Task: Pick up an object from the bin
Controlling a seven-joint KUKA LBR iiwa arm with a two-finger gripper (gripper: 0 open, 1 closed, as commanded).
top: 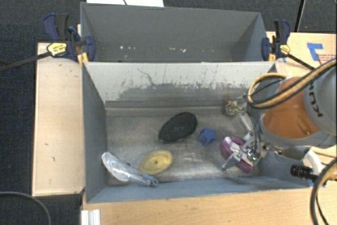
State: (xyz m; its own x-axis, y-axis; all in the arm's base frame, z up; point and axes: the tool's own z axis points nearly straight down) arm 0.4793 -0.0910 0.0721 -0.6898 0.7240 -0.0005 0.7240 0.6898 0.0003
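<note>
Jaws sit at a small purple plastic object point(229, 146) lying just right of a little blue block point(206, 136); apart or clamped, I cannot tell. Object looks unlifted; grasping and raising remain.

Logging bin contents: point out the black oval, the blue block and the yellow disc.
black oval point(178, 127), camera view, its middle
blue block point(206, 136), camera view, its top
yellow disc point(156, 162), camera view, its centre
</note>
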